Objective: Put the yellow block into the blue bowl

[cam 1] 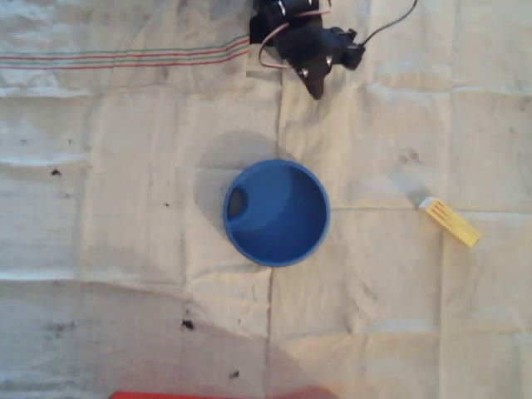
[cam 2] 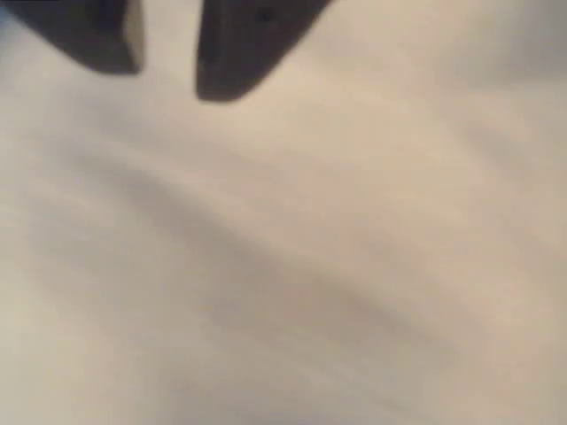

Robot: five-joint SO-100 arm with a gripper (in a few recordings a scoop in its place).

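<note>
Black claw (cam 2: 164, 62) fingers are showing at the top of the blurred wrist view, parted by a narrow gap and gripping nothing, over pale cloth (cam 1: 125, 316) that is covering the tabletop. Seen from overhead, the claw (cam 1: 317, 90) is hanging near the top edge, well apart from the blue bowl (cam 1: 276, 213) sitting mid-cloth. Lying flat to the bowl's right is the yellow block (cam 1: 449, 222), its paler end pointing toward the bowl.

Bare cloth (cam 1: 391, 274) around yellow block (cam 1: 450, 222)

One yellow block (cam 1: 449, 222) — one blue bowl (cam 1: 276, 213)
</note>
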